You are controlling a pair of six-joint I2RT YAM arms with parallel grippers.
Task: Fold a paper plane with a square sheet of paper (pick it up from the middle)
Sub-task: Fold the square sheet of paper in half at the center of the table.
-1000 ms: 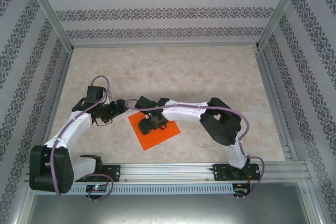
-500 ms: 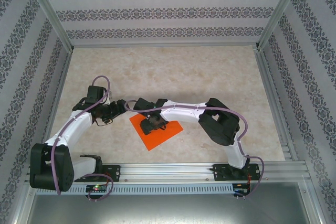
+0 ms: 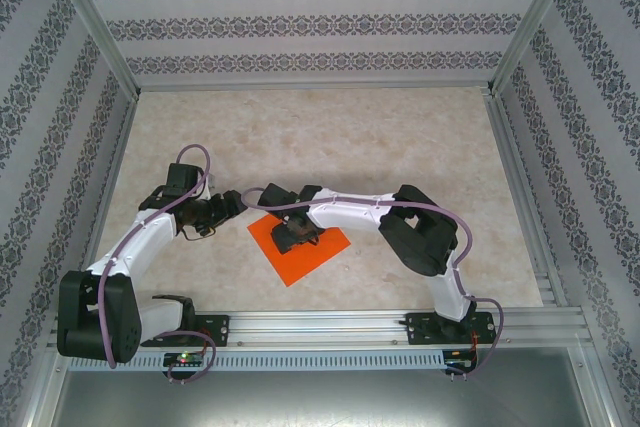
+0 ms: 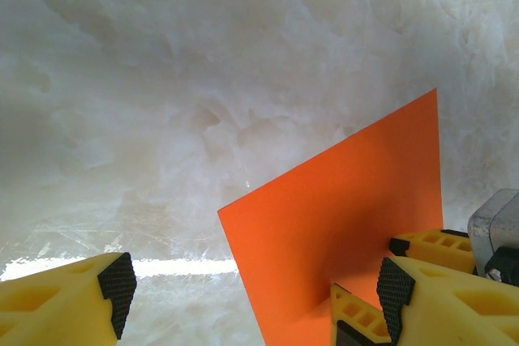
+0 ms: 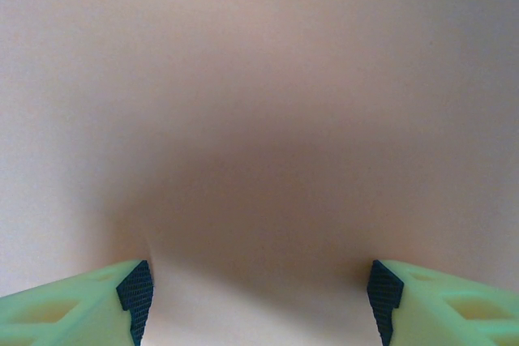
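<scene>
Top external view: the square sheet of paper (image 3: 305,257) is seen lying flat on the pale marbled worktop (image 3: 400,147), turned like a diamond, near the front edge and between the two arms. The right claw (image 3: 288,232) is held over the sheet's upper part, so that part of the orange is covered by it. The left claw (image 3: 234,205) is set just beside the sheet's left corner; it is held above the worktop and does not touch the paper. Left wrist view: the left claw (image 4: 255,285) is seen spread wide, its yellow fingers (image 4: 77,301) standing far apart at the bottom corners, with nothing gripped between them. The sheet (image 4: 349,224) is shown flat on the worktop (image 4: 203,79), one corner reaching in between the fingers. Two smaller yellow fingertips (image 4: 428,244), apparently those of the right claw, are seen resting on the orange surface. Right wrist view: the right claw (image 5: 259,289) is likewise spread wide and nothing is held in it. A blurred, pale pinkish surface (image 5: 259,119) lies close below it; what it is cannot be told.
</scene>
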